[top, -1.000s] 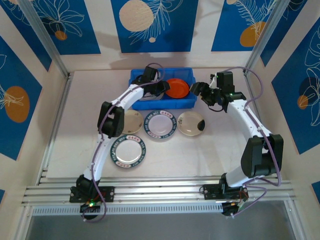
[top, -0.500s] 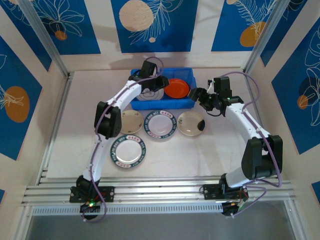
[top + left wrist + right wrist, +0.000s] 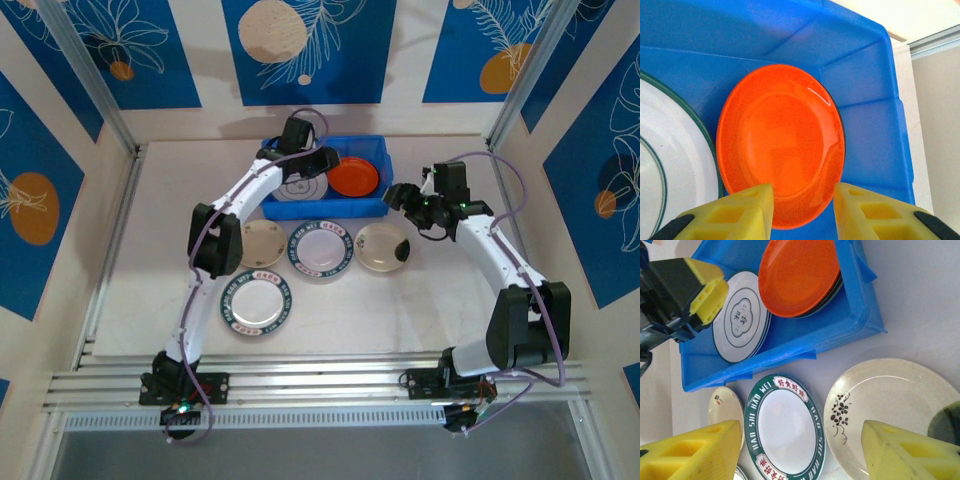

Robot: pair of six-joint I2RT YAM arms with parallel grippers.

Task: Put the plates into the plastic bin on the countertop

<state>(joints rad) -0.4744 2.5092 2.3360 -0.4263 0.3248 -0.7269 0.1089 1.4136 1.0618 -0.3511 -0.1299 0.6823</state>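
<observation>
i am lifting my left tool (image 3: 322, 160) a little way toward 12 o'clock, away from the orange plate (image 3: 353, 177). a second ago it was sitting lower, right at that plate's edge. now the orange plate is lying in the blue bin (image 3: 325, 207), at the bin's 3 o'clock end, on top of some darker plates. a white plate (image 3: 295, 190) is lying beside it at 9 o'clock. in my left wrist view the left tool (image 3: 802, 200) is standing partly open, and it is holding nothing. the orange plate (image 3: 782, 145) is showing in the gap below it. so i am thinking this plate is done.

i am also sliding my right tool (image 3: 395, 195) a bit toward 6 o'clock. it was a little farther toward 12 o'clock a second ago. now it is hanging just off the bin's 3 o'clock end, above the cream plate (image 3: 382, 246) with the little flower marks. in my right wrist view the right tool (image 3: 800, 440) is standing wide open and empty.

four plates are lying on the bench (image 3: 450, 300) at 6 o'clock from the bin. they are the cream plate, a green-rimmed plate (image 3: 320, 250), a small cream plate (image 3: 262, 243) and a second green-rimmed plate (image 3: 257, 303). i am guessing the cream plate is next, because my right tool is closest to it.
</observation>
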